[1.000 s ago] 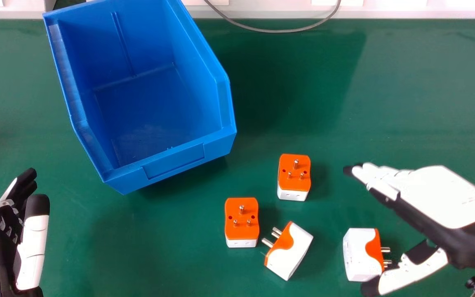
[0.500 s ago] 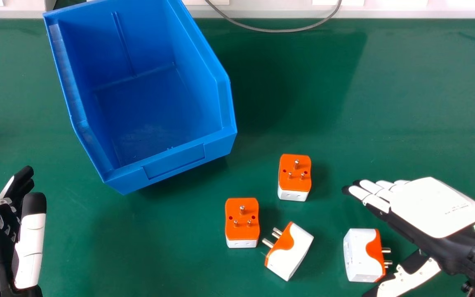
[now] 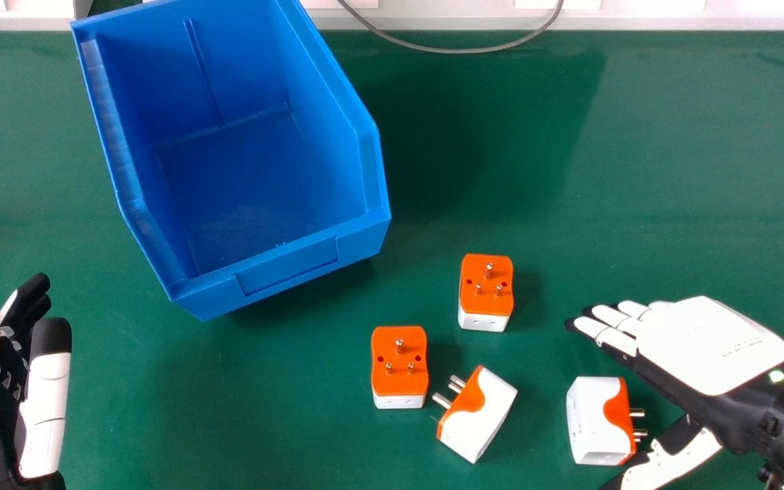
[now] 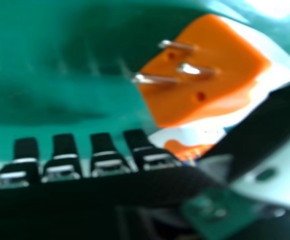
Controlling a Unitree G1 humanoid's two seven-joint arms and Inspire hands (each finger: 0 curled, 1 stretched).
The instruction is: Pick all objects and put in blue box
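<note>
My right hand is at the right of the head view, fingers straight and thumb apart, holding nothing. Just left of its thumb lies a white and orange plug adapter on its side. Left of that, another adapter lies tilted beside an upright one with pins up; a further upright adapter stands behind them. The blue box holds nothing. My left hand rests open at the left edge. In the right hand view, an adapter shows beyond my right hand.
The green table carries everything. A grey cable loops over its far edge, in front of a pale ledge. The box occupies the back left of the table.
My right hand has shifted slightly toward the robot and to the left in the head view, its thumb still apart. The left hand has barely moved. The adapters and box have stayed put.
</note>
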